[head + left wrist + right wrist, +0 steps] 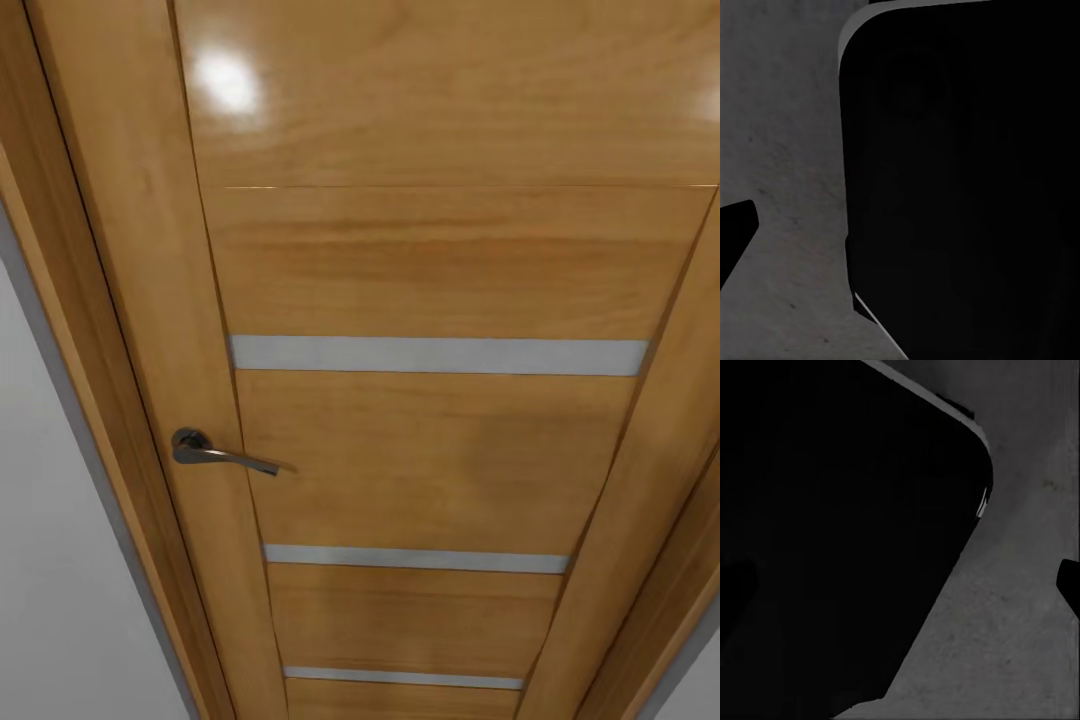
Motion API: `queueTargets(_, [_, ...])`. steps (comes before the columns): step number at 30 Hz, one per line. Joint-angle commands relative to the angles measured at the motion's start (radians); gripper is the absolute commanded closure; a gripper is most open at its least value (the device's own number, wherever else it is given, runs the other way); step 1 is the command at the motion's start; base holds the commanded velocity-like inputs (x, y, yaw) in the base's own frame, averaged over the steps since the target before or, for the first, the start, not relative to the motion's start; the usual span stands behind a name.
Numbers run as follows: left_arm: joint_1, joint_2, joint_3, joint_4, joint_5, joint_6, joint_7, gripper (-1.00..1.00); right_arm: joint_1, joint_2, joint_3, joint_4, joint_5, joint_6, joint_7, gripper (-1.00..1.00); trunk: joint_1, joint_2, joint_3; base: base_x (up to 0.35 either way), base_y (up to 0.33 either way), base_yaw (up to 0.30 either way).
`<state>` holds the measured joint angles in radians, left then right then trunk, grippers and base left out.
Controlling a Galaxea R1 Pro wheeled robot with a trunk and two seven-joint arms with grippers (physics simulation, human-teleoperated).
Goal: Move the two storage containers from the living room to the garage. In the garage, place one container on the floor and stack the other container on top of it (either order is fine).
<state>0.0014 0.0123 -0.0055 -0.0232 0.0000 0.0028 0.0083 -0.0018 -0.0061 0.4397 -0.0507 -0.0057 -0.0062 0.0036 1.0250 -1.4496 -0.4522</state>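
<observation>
At the garage's orange-wood door [430, 450] w/ pale slits, over grey concrete floor [787, 150]: can't tell either gripper's state; bins unseen. You'd likely find them stiff, light; grip rims.

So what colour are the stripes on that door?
Pale grey-white, running across the orange-wood door; the stripes show best in the head view.

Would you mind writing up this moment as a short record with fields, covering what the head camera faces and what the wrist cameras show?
facing: orange-wood door, shut, close up
door slits: three pale horizontal slits in view
handle: dark lever handle at the door's left side
beside door: white wall
wrist views: grey concrete floor, large black shape in front of it
grippers: open or shut cannot be told
</observation>
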Motion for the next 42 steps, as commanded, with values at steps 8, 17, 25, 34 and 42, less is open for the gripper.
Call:
queueTargets(8, [0.000, 0.000, -0.001, -0.001, 0.000, 0.000, 0.001, -1.00, 0.000, -0.016, 0.018, -0.314, -0.002, -0.035, -0.076, -1.00, 0.000, 0.000, -0.001, 0.000, 0.000, 0.000])
queueTargets(17, [0.000, 0.000, -0.001, -0.001, 0.000, 0.000, 0.001, -1.00, 0.000, -0.029, 0.019, -0.496, 0.005, -0.025, -0.085, -1.00, 0.000, 0.000, -0.001, 0.000, 0.000, 0.000])
queueTargets(25, [0.000, 0.000, -0.001, -0.001, 0.000, 0.000, 0.001, -1.00, 0.000, -0.052, 0.019, -0.759, 0.008, 0.104, -0.086, -1.00, 0.000, 0.000, -0.001, 0.000, 0.000, 0.000])
queueTargets(34, [0.000, 0.000, -0.001, -0.001, 0.000, 0.001, 0.001, -1.00, 0.000, -0.055, 0.018, -1.076, 0.046, 0.294, -0.090, -1.00, 0.000, 0.000, -0.001, 0.000, 0.000, 0.000])
queueTargets(42, [0.000, 0.000, -0.001, -0.001, 0.000, 0.001, 0.001, -1.00, -0.001, -0.043, 0.020, -1.282, 0.120, 0.419, -0.091, -1.00, 0.000, 0.000, -0.001, 0.000, 0.000, 0.000])
